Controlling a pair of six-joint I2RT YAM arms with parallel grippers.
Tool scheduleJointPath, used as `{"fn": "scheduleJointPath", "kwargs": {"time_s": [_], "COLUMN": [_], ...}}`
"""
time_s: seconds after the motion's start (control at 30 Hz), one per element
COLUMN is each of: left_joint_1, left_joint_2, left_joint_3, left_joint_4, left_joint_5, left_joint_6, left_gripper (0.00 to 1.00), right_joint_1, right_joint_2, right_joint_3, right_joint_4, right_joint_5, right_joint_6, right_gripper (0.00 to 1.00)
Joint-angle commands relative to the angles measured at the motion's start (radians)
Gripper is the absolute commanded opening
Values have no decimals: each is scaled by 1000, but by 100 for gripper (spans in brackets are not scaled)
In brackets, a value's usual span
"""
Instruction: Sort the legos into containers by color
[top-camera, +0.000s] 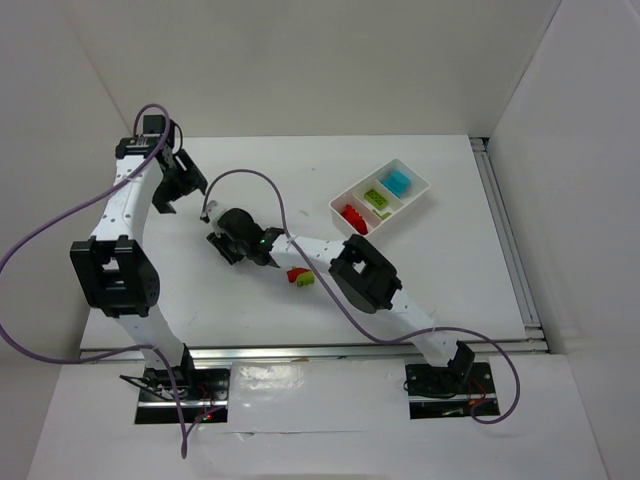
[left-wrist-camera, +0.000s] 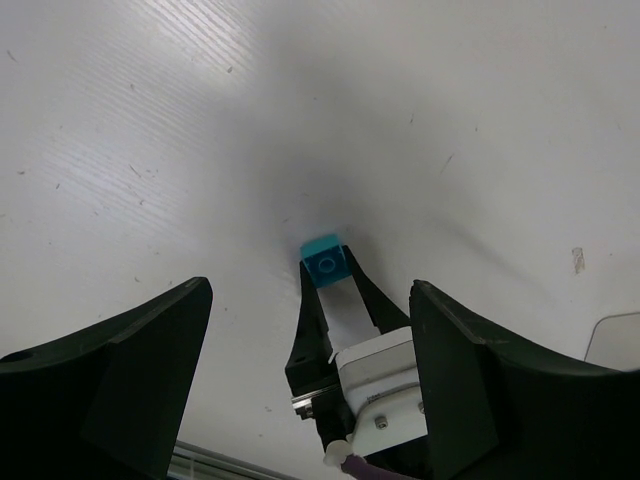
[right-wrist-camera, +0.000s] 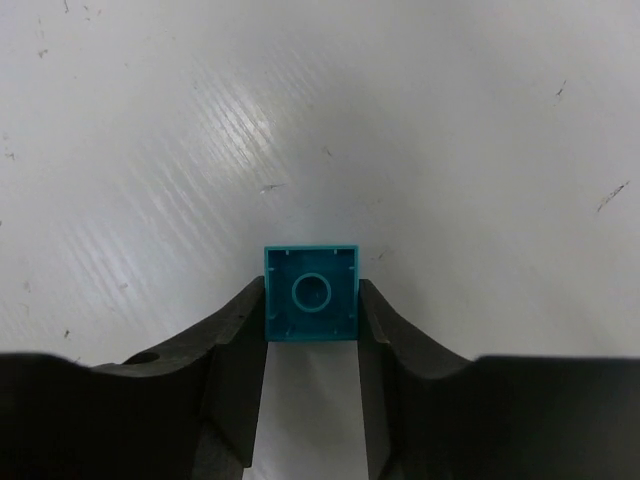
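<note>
- Top view: the right pincer (top-camera: 222, 243) reaches far left across the table. The white tray (top-camera: 410, 200) sits well to the right of it, its three compartments each showing one colour. The loose red and green bricks (top-camera: 297, 277) lie just beside its wrist. The left pincer (top-camera: 180, 195) hovers near, to the left of it.
- Left wrist view: the left pincer's jaws stand wide apart and empty, so it seems to be keeping clear. Between them, the right pincer holds a cyan brick (left-wrist-camera: 325, 262) at its tips; whether the brick is off the table cannot be told.
- Right wrist view: the jaws are clamped on the brick's two flat sides, hollow underside facing the camera. This square grip should stop it twisting on the way to the cyan compartment.
</note>
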Motion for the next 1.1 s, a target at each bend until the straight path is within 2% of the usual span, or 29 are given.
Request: {"fn": "scheduleJointPath", "kwargs": {"time_s": [0.0,0.07,0.1,0.17,0.2,0.27,0.33,0.4,0.47,0.6,0.7,0.87,1.07], "left_joint_1": [6,6,6,6,6,6,6,6,6,6,-40,-188,-302], "left_joint_2": [-47,-47,-47,-47,-59,-73,-96,-110,-119,-119,-119,-94,-44], "left_joint_3": [-12,-12,-22,-46,-70,-83,-118,-129,-153,-173,-184,-184,-184], "left_joint_4": [-9,1,23,51,85,112,151,163,177,208,218,218,200], "left_joint_5": [-5,21,33,56,76,99,122,135,144,185,198,178,158], "left_joint_6": [25,43,56,65,80,106,125,125,125,135,157,194,203], "left_gripper": [90,90,90,90,90,90,90,90,90,90,89,89,89], "right_joint_1": [7,7,-7,-51,-68,-123,-189,-249,-322,-558,-686,-775,-832], "right_joint_2": [6,-48,-129,-226,-328,-434,-593,-684,-769,-792,-765,-638,-608], "right_joint_3": [17,-36,-73,-213,-303,-388,-505,-569,-597,-586,-558,-462,-460], "right_joint_4": [4,24,41,103,134,146,137,118,26,-126,-175,-251,-241], "right_joint_5": [38,60,60,22,9,21,67,103,141,241,229,252,273], "right_joint_6": [14,45,59,94,127,155,180,213,247,327,346,346,336], "right_gripper": [24,22,22,22,22,22,22,22,22,22,24,27,28]}}
